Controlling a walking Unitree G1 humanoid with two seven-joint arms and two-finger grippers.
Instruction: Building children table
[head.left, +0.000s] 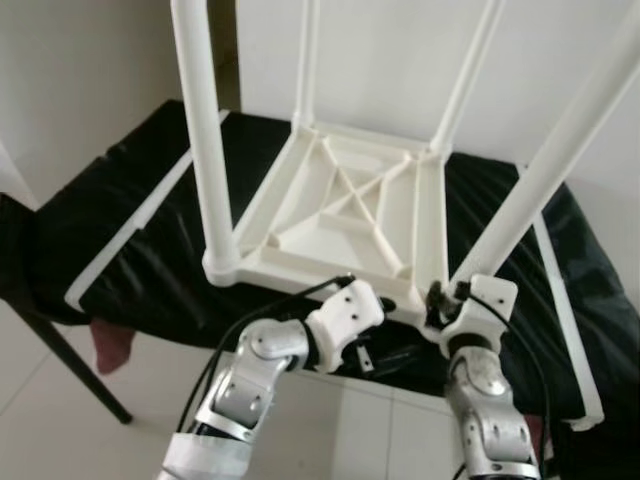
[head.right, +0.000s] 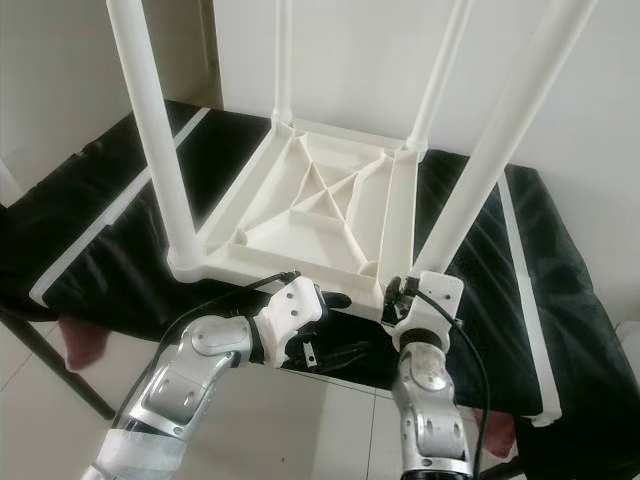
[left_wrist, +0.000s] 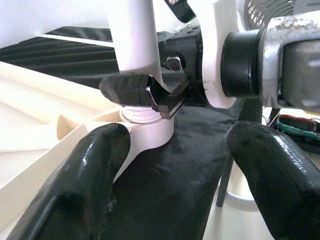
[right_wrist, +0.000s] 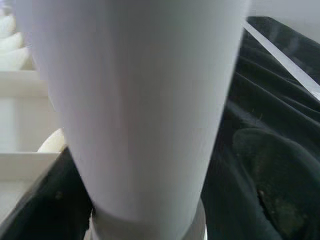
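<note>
No writing is legible; the white children's table (head.left: 345, 210) lies upside-down at frame centre on black cloth (head.left: 150, 230), legs upward, right gripper (left_wrist: 150, 92) open around the near-right leg (head.left: 540, 170), left gripper (left_wrist: 177, 175) spread beside it.

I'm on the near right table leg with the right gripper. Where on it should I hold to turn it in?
Grip the leg low, just above its threaded end at the corner socket, coming from the near, robot side, as the right gripper is placed to do now. The leg is round and leans outward, so fingers across its base turn it with least wobble. The left gripper hovers open beside the socket.
</note>
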